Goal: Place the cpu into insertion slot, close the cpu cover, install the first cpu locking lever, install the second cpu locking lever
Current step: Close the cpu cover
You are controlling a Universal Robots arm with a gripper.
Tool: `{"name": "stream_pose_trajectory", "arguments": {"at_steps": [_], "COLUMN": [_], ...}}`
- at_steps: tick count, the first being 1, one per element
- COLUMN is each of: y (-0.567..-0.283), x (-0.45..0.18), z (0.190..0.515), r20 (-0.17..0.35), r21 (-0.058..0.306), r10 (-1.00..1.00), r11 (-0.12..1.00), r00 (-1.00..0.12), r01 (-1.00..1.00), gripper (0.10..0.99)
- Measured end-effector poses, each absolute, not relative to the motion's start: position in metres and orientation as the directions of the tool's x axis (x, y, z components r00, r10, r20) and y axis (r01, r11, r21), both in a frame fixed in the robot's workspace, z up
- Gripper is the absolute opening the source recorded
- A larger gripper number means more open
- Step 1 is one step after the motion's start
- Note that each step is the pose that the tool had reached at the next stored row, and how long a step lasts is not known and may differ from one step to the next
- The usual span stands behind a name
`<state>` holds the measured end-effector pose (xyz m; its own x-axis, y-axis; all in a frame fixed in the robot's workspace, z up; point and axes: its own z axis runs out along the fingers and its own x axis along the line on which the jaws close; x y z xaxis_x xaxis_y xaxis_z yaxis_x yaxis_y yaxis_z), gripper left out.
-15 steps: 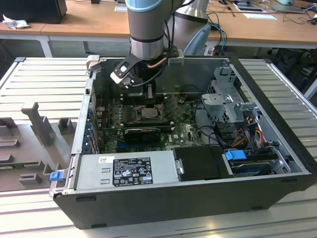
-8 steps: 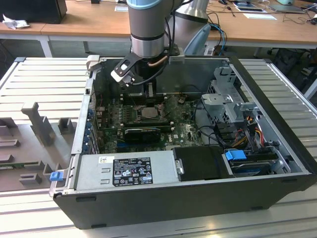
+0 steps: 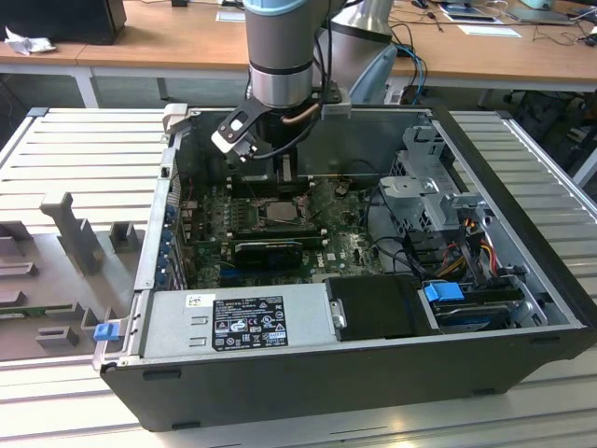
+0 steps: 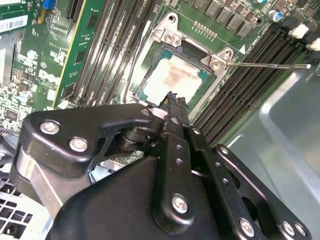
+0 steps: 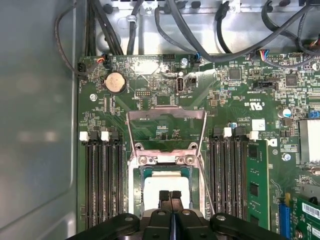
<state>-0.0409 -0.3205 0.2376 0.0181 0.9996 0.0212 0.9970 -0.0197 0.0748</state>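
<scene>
You are looking at an open computer case [image 3: 308, 392] on a ribbed grey table [image 3: 84, 149]. Under the gripper [image 5: 170, 196] lies the green board [image 5: 240, 100]. Black memory slots [image 5: 102, 185] flank the gripper on both sides, and one holds a green memory stick [image 5: 255, 185]. Well apart from the gripper sit a coin battery [image 5: 114, 81], dark cables [image 5: 200, 30] and the labelled power supply [image 3: 233, 322].

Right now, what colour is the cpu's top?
The cpu: silver-grey, brownish smear; best in the second wrist view.
</scene>
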Motion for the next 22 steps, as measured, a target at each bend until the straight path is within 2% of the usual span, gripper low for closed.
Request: {"name": "stream_pose_trajectory", "arguments": {"at_steps": [22], "y": [-0.32], "x": [-0.041], "z": [0.25], "r20": [0.021], "r21": [0.075], "r10": [1.0], "r11": [-0.02], "r00": [0.018], "r01": [0.997], "gripper": [0.106]}}
